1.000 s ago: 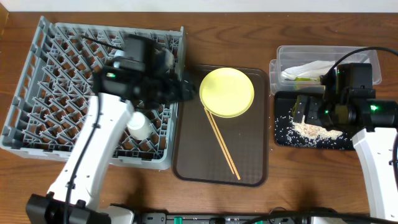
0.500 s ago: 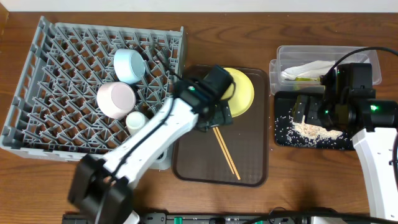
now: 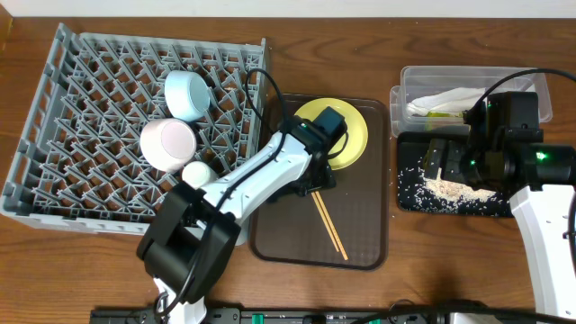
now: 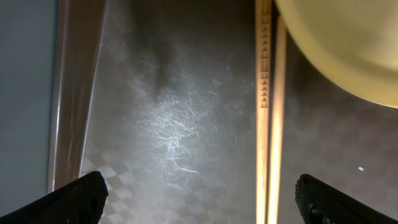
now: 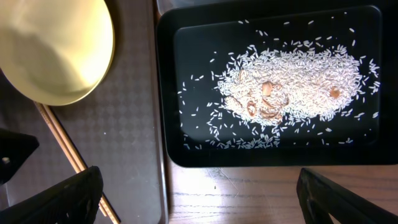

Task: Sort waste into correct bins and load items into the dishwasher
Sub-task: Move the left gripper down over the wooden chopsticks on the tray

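Note:
The grey dish rack (image 3: 90, 180) holds the light blue bowl (image 3: 187, 93), the light pink bowl (image 3: 168, 144) and the small white cup (image 3: 196, 173). The yellow plate (image 3: 353, 135) and wooden chopsticks (image 3: 329, 227) lie on the brown tray (image 3: 360, 243). My left gripper (image 3: 315, 180) is open and empty, low over the tray beside the chopsticks (image 4: 267, 124) and plate (image 4: 348, 43). The clear box (image 3: 522, 83) holds the napkin (image 3: 445, 101) and wrapper (image 3: 441, 114). Rice (image 3: 450, 189) lies in the black tray (image 3: 409, 202). My right gripper (image 3: 434, 162) is open and empty above the tray's left end.
In the right wrist view the rice (image 5: 292, 81) lies in the black tray (image 5: 180, 149), with the plate (image 5: 53, 50) and chopsticks (image 5: 68, 149) to the left. Bare wooden table (image 3: 450, 270) lies in front. The left arm lies across the rack's right edge.
My left arm has swung from over the dish rack to the brown tray, uncovering the two bowls in the rack. The right arm has not moved.

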`<state>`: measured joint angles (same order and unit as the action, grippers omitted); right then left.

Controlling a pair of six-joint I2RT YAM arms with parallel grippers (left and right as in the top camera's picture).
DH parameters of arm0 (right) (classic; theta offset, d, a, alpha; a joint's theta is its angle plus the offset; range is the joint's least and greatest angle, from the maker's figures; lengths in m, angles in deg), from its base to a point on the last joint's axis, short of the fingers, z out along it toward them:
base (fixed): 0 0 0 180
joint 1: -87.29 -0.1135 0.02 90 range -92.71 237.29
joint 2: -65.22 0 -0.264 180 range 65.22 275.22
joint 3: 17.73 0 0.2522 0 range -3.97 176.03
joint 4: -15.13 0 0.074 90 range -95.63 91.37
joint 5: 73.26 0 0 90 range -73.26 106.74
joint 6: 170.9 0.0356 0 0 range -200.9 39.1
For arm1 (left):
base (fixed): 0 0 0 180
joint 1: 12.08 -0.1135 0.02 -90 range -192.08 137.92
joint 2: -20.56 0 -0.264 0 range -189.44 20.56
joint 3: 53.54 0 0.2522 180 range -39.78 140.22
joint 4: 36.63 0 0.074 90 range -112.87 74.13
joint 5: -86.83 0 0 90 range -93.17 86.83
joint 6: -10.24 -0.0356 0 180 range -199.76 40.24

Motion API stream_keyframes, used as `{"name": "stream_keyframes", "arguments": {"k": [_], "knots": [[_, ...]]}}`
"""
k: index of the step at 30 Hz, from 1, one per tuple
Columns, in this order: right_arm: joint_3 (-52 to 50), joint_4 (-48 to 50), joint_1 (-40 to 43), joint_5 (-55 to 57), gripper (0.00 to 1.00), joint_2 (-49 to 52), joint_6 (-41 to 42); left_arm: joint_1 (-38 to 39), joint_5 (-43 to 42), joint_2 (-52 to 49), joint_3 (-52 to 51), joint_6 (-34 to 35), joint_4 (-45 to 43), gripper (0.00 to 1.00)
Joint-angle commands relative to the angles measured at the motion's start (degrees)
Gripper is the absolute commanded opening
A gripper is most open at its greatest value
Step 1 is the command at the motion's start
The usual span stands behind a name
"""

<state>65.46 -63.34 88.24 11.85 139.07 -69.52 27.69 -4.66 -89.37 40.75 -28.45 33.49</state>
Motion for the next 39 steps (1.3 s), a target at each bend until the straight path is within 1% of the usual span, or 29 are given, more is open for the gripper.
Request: {"name": "stream_keyframes", "arguments": {"k": [1, 17, 26, 39], "knots": [[0.90, -0.07, 0.90, 0.55, 0.97, -0.46, 0.57, -0.04, 0.68, -1.86, -0.50, 1.57, -0.04, 0.99], [0.90, -0.31, 0.90, 0.55, 0.97, -0.46, 0.57, -0.02, 0.44, -5.25, -0.50, 2.23, -0.96, 0.99], [0.90, -0.44, 0.90, 0.55, 0.97, -0.46, 0.57, 1.40, 0.48, -5.92, -0.70, 2.21, -1.64, 0.99], [0.90, -0.48, 0.90, 0.55, 0.97, -0.46, 0.57, 1.73, 0.46, -5.92, -4.50, 3.02, -3.43, 0.98]]}}
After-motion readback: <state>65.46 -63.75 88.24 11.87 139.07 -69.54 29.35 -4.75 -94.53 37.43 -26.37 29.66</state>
